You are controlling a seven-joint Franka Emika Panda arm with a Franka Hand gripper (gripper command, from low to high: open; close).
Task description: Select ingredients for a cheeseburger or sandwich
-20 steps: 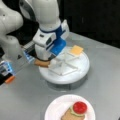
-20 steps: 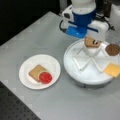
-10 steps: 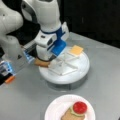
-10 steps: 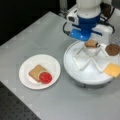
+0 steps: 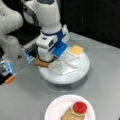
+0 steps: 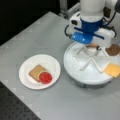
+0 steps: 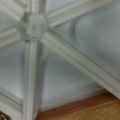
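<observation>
Grey table carries everything; the end effector hangs over a bread square on the divided tray, jaw state unclear, so grasping remains.

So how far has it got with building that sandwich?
Done: the paper plate holds a bread square, lettuce and tomato. In hand: the gripper is down over the second bread square on the divided tray. Cheese and patty are untouched.

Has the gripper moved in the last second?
Yes, down a little. The gripper is now lower over the divided tray's far edge, by the bread square.
</observation>
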